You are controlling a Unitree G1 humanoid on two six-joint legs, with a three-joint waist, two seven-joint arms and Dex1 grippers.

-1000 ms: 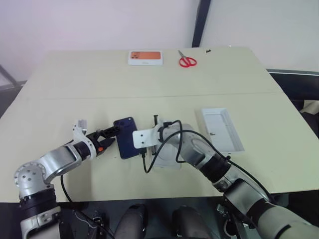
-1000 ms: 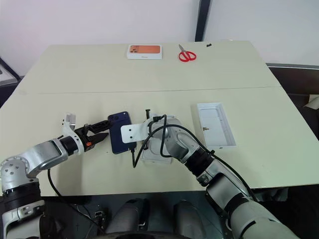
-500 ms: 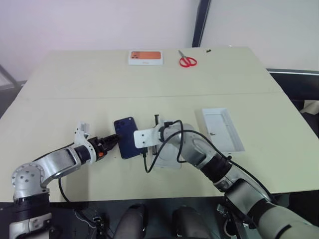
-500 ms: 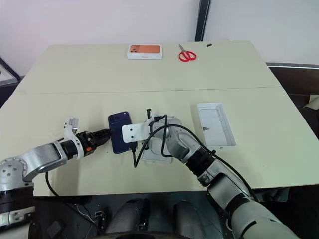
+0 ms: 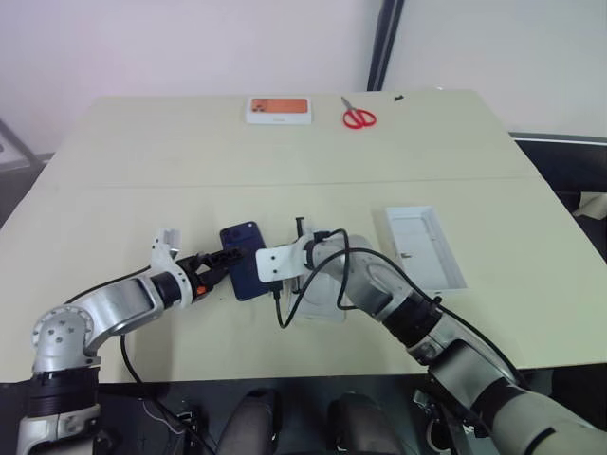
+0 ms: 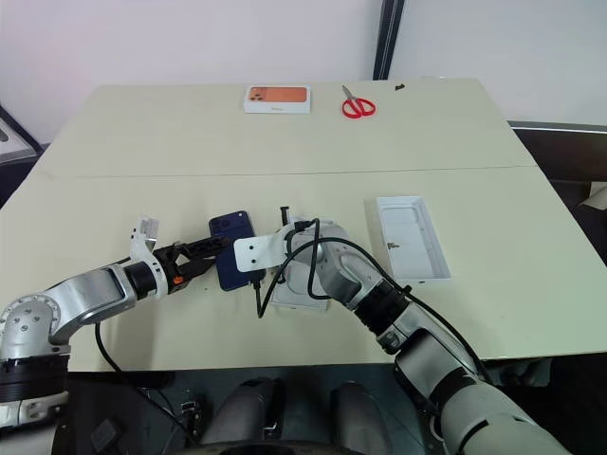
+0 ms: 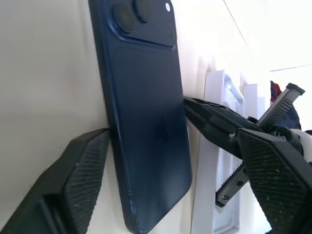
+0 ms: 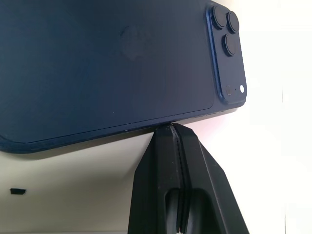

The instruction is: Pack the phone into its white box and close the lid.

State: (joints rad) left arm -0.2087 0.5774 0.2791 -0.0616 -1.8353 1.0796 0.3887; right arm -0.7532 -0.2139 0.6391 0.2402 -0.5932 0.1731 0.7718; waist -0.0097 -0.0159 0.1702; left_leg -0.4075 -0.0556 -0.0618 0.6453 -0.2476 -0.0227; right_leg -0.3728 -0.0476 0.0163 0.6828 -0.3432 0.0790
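Here our left gripper (image 7: 165,161), fingers spread, has one finger at the phone's left edge and the other above its back; our right gripper (image 8: 171,127), pinched together, braces its far edge.

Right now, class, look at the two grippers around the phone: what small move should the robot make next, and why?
Probably close the left gripper on the phone. One of its open fingers is already at the phone's left edge and the other above its back, while the shut right gripper presses against the far edge, bracing it. The phone lies flat on the table, beside the white box, not yet held.

Bright, even light; overexposed wrist backgrounds
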